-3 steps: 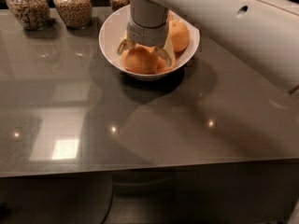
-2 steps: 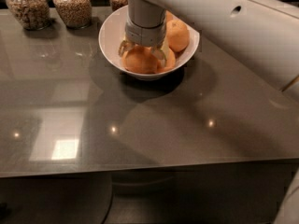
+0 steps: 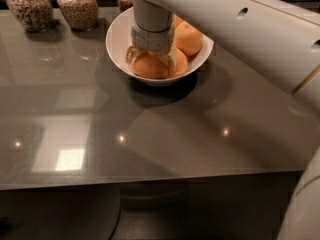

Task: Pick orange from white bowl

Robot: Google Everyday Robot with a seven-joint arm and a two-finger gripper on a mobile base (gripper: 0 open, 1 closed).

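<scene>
Barely anything has moved since a second ago: the wrist has crept a touch leftward and the two fingers [image 3: 172,64] have drawn closer together. The gripper [image 3: 151,63] is down inside the white bowl [image 3: 119,33], its fingers on either side of the orange [image 3: 149,68], still part open and not yet closed on it. That orange sits at the front of the bowl, low against the near wall, and I cannot tell whether it has left the bottom. It looks round and full, with smooth, even, matte skin.

Just to its right a second orange [image 3: 181,61] presses close to the right finger. A third orange [image 3: 189,38] lies behind that one, near the right rim. The arm [image 3: 225,19] runs from the wrist to the upper right, over the back of the bowl.

Beyond the left rim stand two grain jars [image 3: 77,5], apart from the bowl. The grey table [image 3: 165,134] stretches broad and glossy from the bowl towards its near edge.
</scene>
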